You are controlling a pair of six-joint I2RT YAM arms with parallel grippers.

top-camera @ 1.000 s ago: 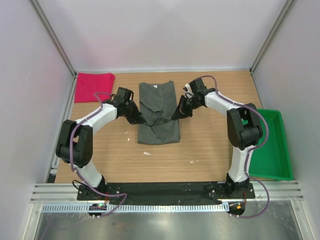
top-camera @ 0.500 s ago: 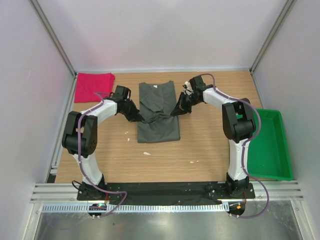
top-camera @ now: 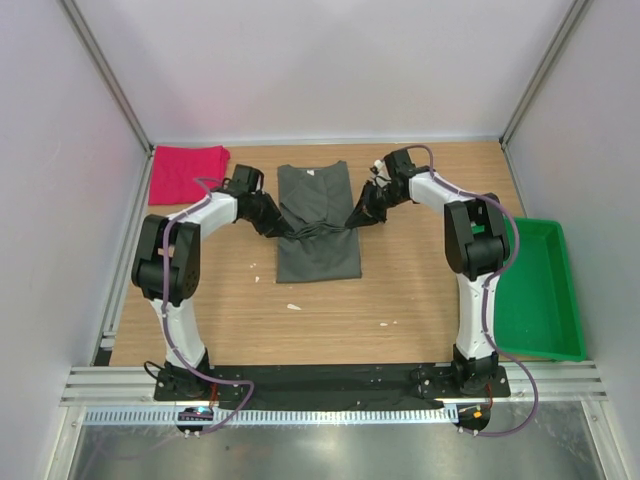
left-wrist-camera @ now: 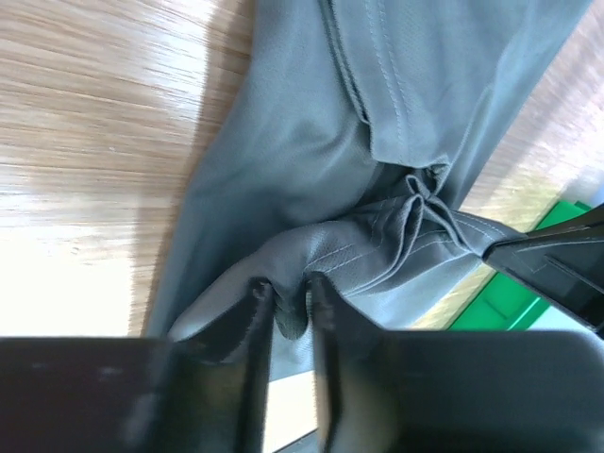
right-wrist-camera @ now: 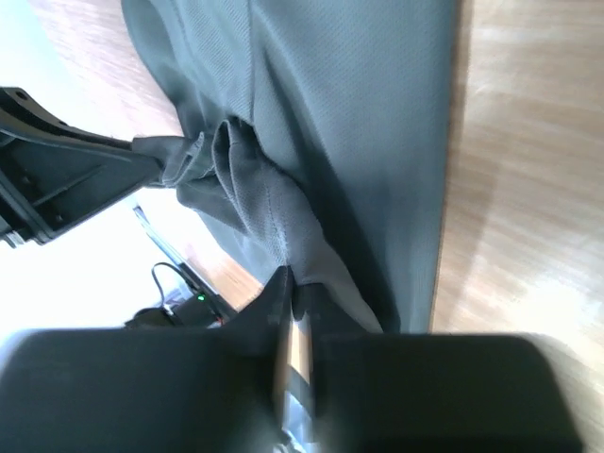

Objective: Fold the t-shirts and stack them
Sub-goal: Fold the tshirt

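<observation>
The dark grey-olive t-shirt lies mid-table with its collar to the back, bunched into a ridge across its middle. My left gripper is at the ridge's left end. In the left wrist view its jaws stand a little apart, and a fold of the grey shirt still sits between them. At the ridge's right end my right gripper is shut on the shirt's edge, fingers pinched together. The pinkish-red t-shirt lies folded at the back left corner.
A green plastic tray stands off the table's right edge. Small white scraps lie on the wood in front of the grey shirt. White walls and metal posts close in the back and both sides.
Both grippers have carried the gathered fold a little toward the back of the table. The left jaws, pinched tight before, have parted slightly.
</observation>
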